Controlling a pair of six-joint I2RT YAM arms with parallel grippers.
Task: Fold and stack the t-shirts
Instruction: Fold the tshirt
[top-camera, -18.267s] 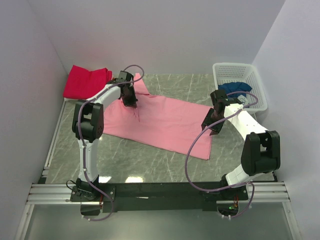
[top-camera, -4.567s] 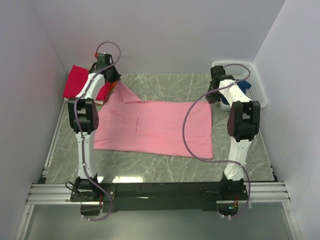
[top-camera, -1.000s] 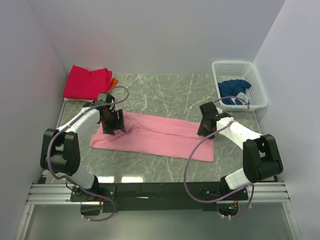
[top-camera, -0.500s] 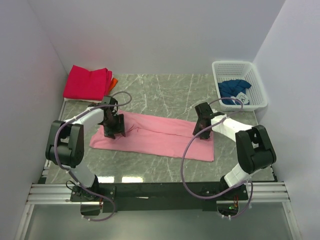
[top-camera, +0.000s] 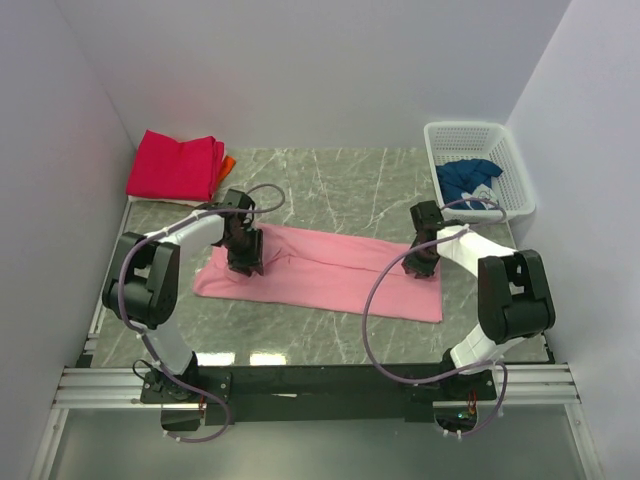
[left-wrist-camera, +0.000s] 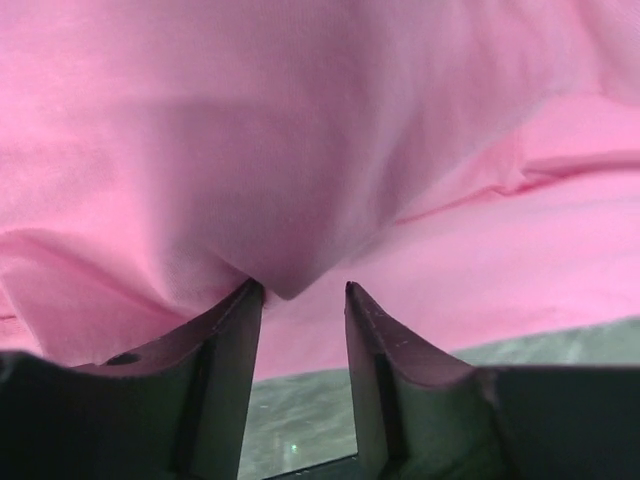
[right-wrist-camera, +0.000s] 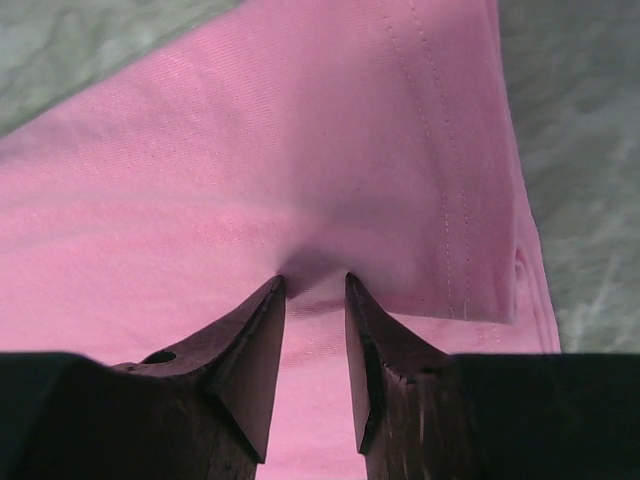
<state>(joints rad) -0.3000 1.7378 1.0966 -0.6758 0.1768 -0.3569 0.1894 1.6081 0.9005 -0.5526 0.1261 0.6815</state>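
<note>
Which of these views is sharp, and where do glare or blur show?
Top external view: sharp and evenly lit, with small white glare patches on the table near its front edge. Left wrist view: pink t-shirt in soft focus, left claw dark. Right wrist view: weave and hem stitching crisp, right claw shadowed.

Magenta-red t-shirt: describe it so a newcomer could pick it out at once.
On the grey marble-patterned table, look to the far left corner. The magenta-red cloth t-shirt lies there folded into a flat rectangle. It is much deeper in colour than the light pink cloth t-shirt stretched out mid-table, and a sliver of orange cloth peeks out at its right edge.
</note>
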